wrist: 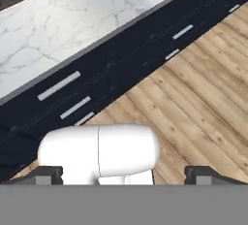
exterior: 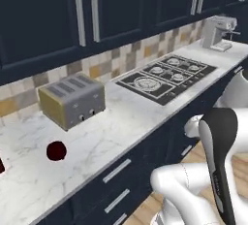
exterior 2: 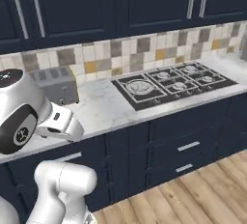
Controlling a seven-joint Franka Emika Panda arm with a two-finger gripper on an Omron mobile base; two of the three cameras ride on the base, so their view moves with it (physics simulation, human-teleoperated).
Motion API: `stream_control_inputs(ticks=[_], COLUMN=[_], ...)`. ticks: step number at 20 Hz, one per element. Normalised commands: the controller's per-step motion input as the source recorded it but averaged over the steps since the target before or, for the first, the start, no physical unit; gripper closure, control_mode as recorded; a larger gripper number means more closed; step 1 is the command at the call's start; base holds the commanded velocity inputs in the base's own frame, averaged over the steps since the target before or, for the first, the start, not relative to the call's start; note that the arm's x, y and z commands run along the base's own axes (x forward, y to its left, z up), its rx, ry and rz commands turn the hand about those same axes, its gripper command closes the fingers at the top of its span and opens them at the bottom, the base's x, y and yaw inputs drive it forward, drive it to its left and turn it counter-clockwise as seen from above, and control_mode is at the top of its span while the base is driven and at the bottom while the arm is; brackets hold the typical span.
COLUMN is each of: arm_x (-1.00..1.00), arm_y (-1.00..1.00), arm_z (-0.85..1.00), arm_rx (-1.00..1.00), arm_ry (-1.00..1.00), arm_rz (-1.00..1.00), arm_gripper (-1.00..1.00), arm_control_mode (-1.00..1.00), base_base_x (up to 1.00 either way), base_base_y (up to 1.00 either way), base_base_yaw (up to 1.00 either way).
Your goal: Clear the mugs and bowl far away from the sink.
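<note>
While the gripper (wrist: pixel 124 173) hangs open and empty over the floor, a hasty reach could topple the maroon mug (exterior: pixel 56 151) beside the toaster (exterior: pixel 72 99).

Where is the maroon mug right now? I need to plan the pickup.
In the left base view, the maroon mug stands on the marble counter at lower left, in front of the toaster.

I am finding no readable text, label, brand, number or sign anywhere. The toaster (exterior: pixel 72 100) is showing only small plain knobs on its front, the stove (exterior: pixel 164 76) to the right of the toaster is carrying no markings I can read, and the coffee machine (exterior: pixel 219 31) beyond the stove is too small to tell
</note>
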Motion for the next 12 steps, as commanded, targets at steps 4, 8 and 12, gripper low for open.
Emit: stream_control_inputs(ticks=[4,8,12], arm_x=[0.0,0.0,0.0], arm_y=[0.0,0.0,0.0], arm_z=[0.0,0.0,0.0], arm_rx=[0.0,0.0,0.0], arm_ry=[0.0,0.0,0.0], arm_rz=[0.0,0.0,0.0], arm_gripper=[-1.0,-1.0,-1.0], arm_control_mode=[1.0,1.0,1.0], base_base_x=[0.0,0.0,0.0], base_base_y=[0.0,0.0,-0.2], base_base_yaw=[-1.0,-0.98,-0.89])
